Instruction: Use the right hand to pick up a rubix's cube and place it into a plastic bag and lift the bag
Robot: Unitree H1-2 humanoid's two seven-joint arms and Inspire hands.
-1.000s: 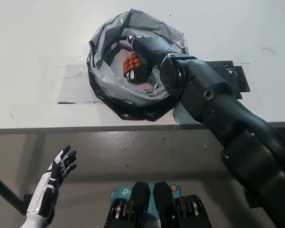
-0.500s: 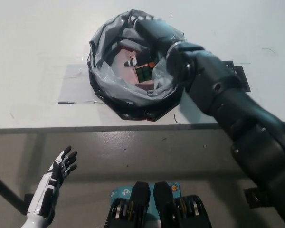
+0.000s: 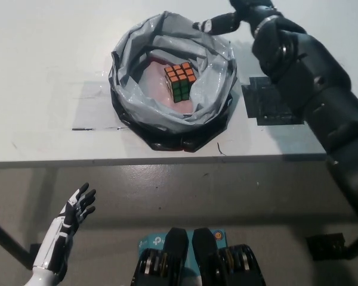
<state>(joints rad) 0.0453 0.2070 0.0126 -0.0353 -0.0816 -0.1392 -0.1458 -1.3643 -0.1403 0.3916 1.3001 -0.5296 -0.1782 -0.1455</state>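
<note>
Right hand [image 3: 227,22] hovering at the far right rim of the plastic bag [image 3: 218,56], fingertips [image 3: 204,26] reaching over the crinkled edge, holding nothing; whether the fingers are spread or curled cannot be told from this angle. Black right arm [image 3: 310,83] stretching in from the right side across the table [image 3: 48,47].

Rubik's cube [image 3: 180,81] sitting inside the bag, on the pinkish bottom near the middle, well apart from the right hand and lying below and to the left of those fingertips. Orange face turned upward, green face showing toward the near side. Nothing touching the cube.

Bag standing open, mouth rolled wide into a ring, seated in a dark round holder [image 3: 179,142] showing under its near edge. Dark flat plate [image 3: 268,104] lying on the table just beside the bag, partly beneath the right arm.

Left hand [image 3: 77,208] resting low at the lower left, off the table in front of its near edge, fingers spread apart and empty, well away from bag and cube.
</note>
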